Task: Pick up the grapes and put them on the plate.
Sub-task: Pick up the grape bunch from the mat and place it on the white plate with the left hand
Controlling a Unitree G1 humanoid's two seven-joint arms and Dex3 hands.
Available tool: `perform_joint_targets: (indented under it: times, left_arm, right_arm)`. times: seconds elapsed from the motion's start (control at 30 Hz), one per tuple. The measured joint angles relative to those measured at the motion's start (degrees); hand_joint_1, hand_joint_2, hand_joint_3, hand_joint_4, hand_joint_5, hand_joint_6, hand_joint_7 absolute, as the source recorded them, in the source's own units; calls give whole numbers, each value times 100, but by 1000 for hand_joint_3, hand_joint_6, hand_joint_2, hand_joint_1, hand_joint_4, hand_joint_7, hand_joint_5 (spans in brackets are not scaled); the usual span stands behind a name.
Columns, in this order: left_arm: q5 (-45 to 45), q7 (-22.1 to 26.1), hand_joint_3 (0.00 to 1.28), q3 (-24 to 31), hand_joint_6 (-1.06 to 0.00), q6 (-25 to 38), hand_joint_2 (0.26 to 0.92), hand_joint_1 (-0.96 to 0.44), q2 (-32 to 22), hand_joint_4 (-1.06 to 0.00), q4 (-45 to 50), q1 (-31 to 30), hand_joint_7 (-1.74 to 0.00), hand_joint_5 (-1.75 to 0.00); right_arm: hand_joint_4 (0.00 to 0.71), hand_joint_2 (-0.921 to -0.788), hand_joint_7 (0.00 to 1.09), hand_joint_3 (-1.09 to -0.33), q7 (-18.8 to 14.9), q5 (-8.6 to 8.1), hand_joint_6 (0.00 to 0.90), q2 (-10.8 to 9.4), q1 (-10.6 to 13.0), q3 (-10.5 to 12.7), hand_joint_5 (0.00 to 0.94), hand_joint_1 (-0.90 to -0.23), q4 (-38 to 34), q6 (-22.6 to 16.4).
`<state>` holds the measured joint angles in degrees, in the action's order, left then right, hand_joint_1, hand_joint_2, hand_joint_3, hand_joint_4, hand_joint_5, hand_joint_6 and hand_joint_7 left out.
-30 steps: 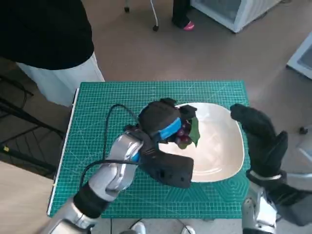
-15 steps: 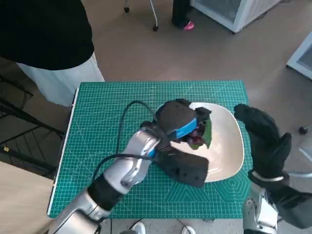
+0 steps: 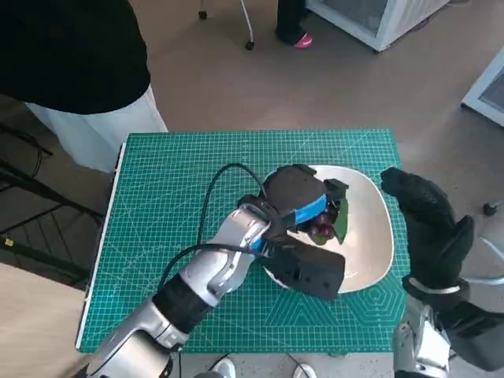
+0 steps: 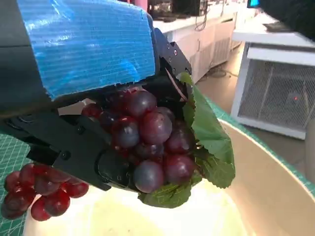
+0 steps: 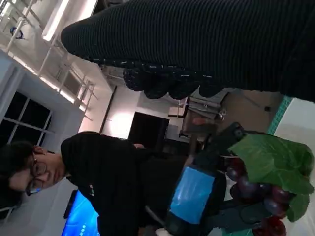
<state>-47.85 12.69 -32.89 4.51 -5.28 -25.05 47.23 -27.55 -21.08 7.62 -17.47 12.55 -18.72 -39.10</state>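
My left hand (image 3: 298, 197) grips a bunch of dark purple grapes (image 3: 321, 229) with green leaves, holding it over the middle of the cream plate (image 3: 376, 236). In the left wrist view the grapes (image 4: 147, 132) hang under the blue-taped hand (image 4: 83, 44), a leaf (image 4: 209, 135) at their side, just above the plate (image 4: 268, 164). A smaller red cluster (image 4: 42, 191) dangles lower. My right hand (image 3: 429, 224) stands at the plate's right edge, fingers apart, holding nothing. The right wrist view shows the glove (image 5: 221, 44), the left hand (image 5: 192, 191) and the grapes (image 5: 258, 191).
The plate lies on a green cutting mat (image 3: 181, 205) covering the small table. A black cable (image 3: 206, 213) loops off my left forearm. A person in black (image 3: 71, 47) stands at the table's far left corner, also seen in the right wrist view, person (image 5: 98, 172).
My left hand has carried the grapes to the right, from the plate's left rim to over its middle. The right hand has barely moved.
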Motion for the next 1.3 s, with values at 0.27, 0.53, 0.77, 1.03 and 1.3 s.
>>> perform_joint_targets:
  times: [0.27, 0.53, 0.77, 1.03, 1.3]
  left_arm:
    - [21, -86, 141, -31, -521, -42, 920, 2, 51, -640, -167, 23, -1200, -1292]
    - [68, -171, 151, -35, -490, -100, 921, 2, 116, -641, -336, 76, -1283, -1233]
    - [193, -212, 106, -14, -493, -162, 894, 78, 163, -567, -467, 95, -555, -858]
    - [598, 74, 9, 17, -380, -186, 818, -165, 241, -267, -555, 96, -32, -53]
    - [833, 399, 2, 11, -241, -332, 794, -326, 255, -72, -647, 105, -2, -4]
  right_arm:
    - [598, -921, 1, -541, 9, 1, 558, -2, 1, 2, 1, -441, 0, -1]
    - [598, -921, 1, -541, 29, 5, 558, -7, 1, -1, 1, -444, -1, -7]
    - [598, -921, 1, -541, 61, 5, 558, -8, 1, -2, 0, -443, -1, -16]
    - [597, -921, 1, -542, 63, 6, 558, -8, 1, -4, 0, -441, -1, -18]
    - [598, -921, 1, -541, 63, 5, 558, -8, 1, -12, 0, -442, -2, -18]
